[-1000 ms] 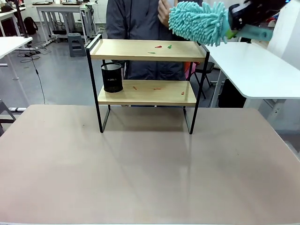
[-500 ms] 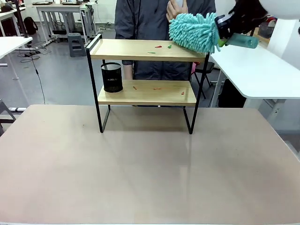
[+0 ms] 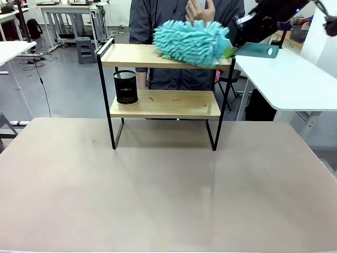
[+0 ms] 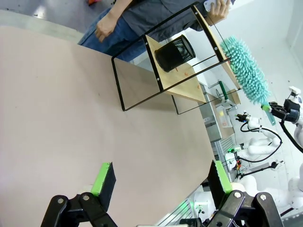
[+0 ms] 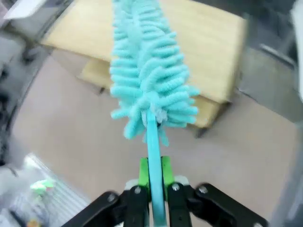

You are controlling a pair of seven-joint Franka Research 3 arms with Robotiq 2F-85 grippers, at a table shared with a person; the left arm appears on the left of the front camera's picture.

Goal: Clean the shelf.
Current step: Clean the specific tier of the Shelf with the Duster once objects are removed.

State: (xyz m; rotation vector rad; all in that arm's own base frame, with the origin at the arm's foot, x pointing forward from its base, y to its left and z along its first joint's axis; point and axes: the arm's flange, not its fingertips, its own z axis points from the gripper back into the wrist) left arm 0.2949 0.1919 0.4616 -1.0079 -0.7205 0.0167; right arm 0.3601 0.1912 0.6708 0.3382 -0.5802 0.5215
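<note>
Found at the sweeping step, with right gripper [image 5: 154,177] pinched on the handle of the teal duster [image 3: 192,42] lying on the top board of the shelf [image 3: 131,55] at the far side of the table [image 3: 158,190], left gripper [image 4: 162,178] spread idle; judged next: a level leftward push.

The front view faces across the table [image 3: 158,200] to the shelf [image 3: 163,103] near its far edge. The left wrist view, rolled, sees the same shelf from afar. The right wrist view, blurred, looks down from close by, seemingly on its top board [image 5: 208,42].
</note>
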